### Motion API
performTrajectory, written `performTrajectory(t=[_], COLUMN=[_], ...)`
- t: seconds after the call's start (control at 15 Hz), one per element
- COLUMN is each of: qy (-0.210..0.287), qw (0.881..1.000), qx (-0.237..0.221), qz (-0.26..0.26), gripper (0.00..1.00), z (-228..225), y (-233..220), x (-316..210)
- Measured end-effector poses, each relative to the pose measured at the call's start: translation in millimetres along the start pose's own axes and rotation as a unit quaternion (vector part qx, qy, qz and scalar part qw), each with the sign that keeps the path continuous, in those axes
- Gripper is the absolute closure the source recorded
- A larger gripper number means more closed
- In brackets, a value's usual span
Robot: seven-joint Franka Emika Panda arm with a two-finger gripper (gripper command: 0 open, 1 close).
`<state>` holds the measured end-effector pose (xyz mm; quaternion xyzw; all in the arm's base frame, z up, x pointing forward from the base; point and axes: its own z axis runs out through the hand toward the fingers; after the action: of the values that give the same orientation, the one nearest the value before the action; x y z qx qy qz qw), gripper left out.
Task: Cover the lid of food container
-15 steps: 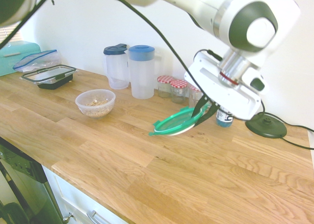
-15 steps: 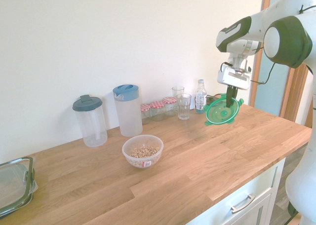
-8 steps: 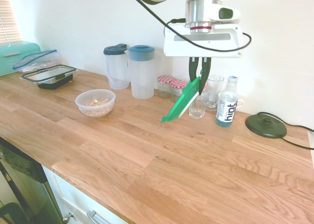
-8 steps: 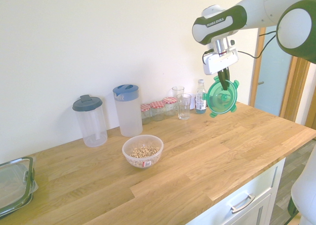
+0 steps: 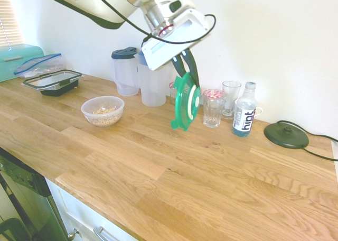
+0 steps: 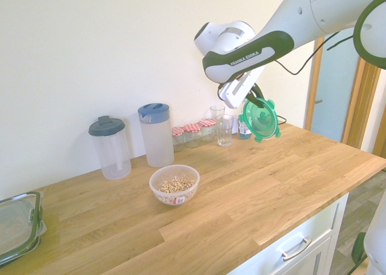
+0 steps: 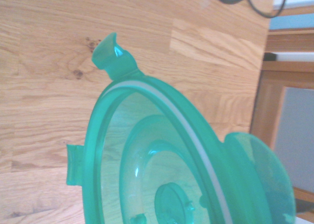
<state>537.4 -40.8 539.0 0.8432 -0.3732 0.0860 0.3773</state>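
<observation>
Since a second ago the gripper (image 5: 186, 66) has carried the lid (image 5: 186, 102) toward the food container (image 5: 103, 110), at its 9 o'clock; fingers pinch the lid's rim, held on edge.

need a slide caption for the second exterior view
Franka gripper carries the green lid on edge above the wooden counter, short of the open food container.
</observation>
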Motion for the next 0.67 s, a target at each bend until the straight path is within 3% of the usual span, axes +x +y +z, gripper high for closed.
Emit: performTrajectory(t=[0.2,0.4,0.67], qy=[0.067,0.119,0.135], qw=[0.995,0.981,0.976], qx=[-0.068,-0.134,-0.154], qz=[0.034,0.07,0.072], gripper=[1.0,1.0,1.0], z=[-48,-91,-137], y=[-21,-51,-112], x=[-41,-67,-111])
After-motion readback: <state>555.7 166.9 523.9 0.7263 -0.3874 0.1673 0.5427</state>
